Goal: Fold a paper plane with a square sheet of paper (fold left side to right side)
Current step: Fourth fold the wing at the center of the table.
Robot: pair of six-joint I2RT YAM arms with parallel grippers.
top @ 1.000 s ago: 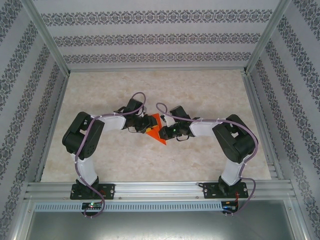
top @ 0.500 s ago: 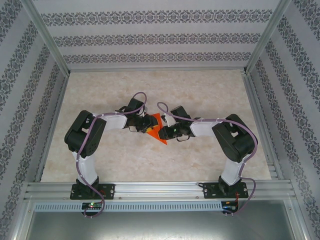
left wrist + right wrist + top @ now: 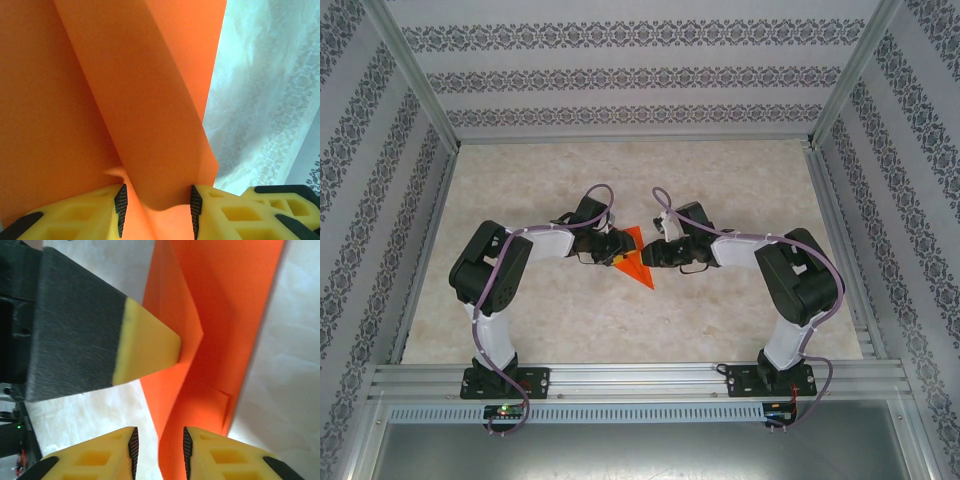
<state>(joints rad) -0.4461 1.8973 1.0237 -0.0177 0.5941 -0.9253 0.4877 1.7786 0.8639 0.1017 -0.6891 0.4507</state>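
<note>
Jaws parted on the orange paper (image 3: 150, 125), left gripper (image 3: 156, 205) sits at its 9 o'clock. Right gripper (image 3: 158, 447) at 3 o'clock, jaws narrowly parted, paper edge in the gap, unclamped. Paper lies mid-table (image 3: 720, 170), tip toward 5 o'clock.

Orange paper (image 3: 636, 262): mid-table, pointed shape, long tip twd 5 o'clock.
L gripper (image 3: 615, 250): at paper's 9 o'clock, on its edge.
R gripper (image 3: 653, 254): at paper's 3 o'clock, just beside it.
Table (image 3: 740, 180): pale marble top — patterned walls (image 3: 620, 80) round it.
</note>
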